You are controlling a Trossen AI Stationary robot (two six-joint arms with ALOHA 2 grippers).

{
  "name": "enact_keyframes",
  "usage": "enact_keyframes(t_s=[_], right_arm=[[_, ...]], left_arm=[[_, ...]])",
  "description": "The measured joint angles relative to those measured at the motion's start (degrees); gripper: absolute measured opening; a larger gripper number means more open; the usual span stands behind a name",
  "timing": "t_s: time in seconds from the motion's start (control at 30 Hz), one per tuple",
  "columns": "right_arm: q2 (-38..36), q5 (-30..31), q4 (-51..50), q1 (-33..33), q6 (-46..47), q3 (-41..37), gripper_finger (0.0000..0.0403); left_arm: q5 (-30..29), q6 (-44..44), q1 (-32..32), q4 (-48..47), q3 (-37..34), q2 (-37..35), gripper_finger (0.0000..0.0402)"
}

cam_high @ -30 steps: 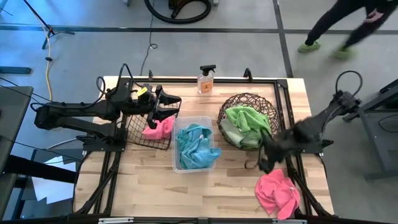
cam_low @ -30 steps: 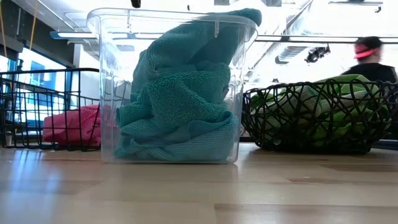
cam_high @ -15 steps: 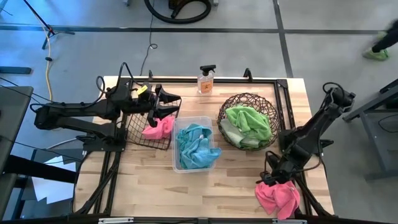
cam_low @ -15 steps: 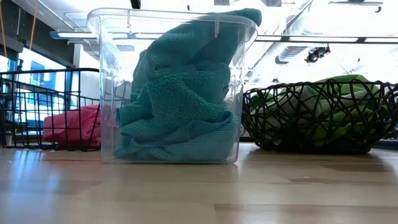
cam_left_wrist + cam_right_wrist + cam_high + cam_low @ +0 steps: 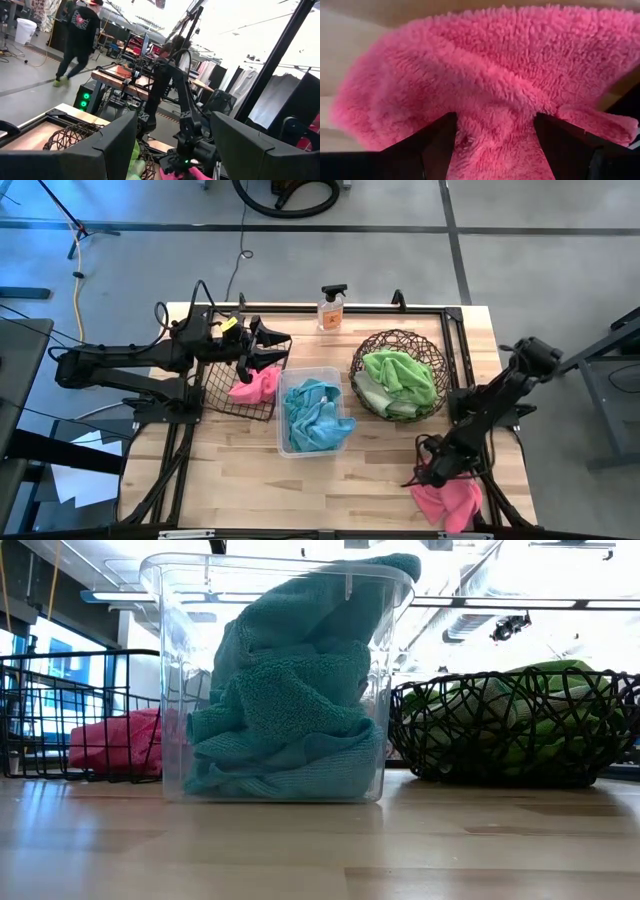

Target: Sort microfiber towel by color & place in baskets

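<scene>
We have the right tool (image 5: 432, 477) spread wide over the soft, light pink towel (image 5: 448, 502), aiming for its raised fold.

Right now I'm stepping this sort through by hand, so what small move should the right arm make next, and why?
Probably close the right gripper: its open fingers already straddle a fold of the pink towel lying loose on the table, nothing gripped yet.
</scene>
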Motion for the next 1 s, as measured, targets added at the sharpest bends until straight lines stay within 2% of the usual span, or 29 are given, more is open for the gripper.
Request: enact_keyframes(t_s=[0.13, 0.37, 0.43, 0.5, 0.63, 0.67, 0.83, 1.0], right_arm=[[2.78, -0.35, -0.79, -0.68, -2.30, 0.22, 0.0268], [3.23, 0.00, -0.86, -0.80, -6.29, 0.20, 0.0261], [3.27, -0.41, -1.14, -0.80, -8.09, 0.16, 0.0236], [3.33, -0.92, -1.26, -0.79, -9.68, 0.12, 0.0191], [3.36, -1.21, -1.22, -0.76, -12.13, 0.07, 0.0046], [3.36, -1.18, -0.93, -0.74, -13.25, 0.04, 0.0024], [3.06, -2.14, -0.33, -0.78, -21.67, 1.24, 0.0007], [-1.12, 2.84, 2.25, -1.00, -33.29, 5.27, 0.0003]], left_arm=[[-0.02, -0.12, 0.00, 0.02, 0.00, 0.00, 0.0241], [-0.02, -1.57, 0.00, 0.03, 0.00, 0.00, 0.0241], [-0.03, -1.60, 0.00, 0.02, 0.00, 0.00, 0.0241], [-0.04, -1.57, 0.00, 0.03, 0.00, 0.00, 0.0241], [-0.04, -1.60, 0.00, 0.04, 0.00, 0.00, 0.0241], [-0.04, -1.57, 0.00, 0.04, 0.00, 0.00, 0.0241], [-0.07, -1.57, 0.00, 0.04, 0.00, 0.00, 0.0241], [-0.09, -1.57, 0.00, 1.39, 0.00, -0.01, 0.0241]])
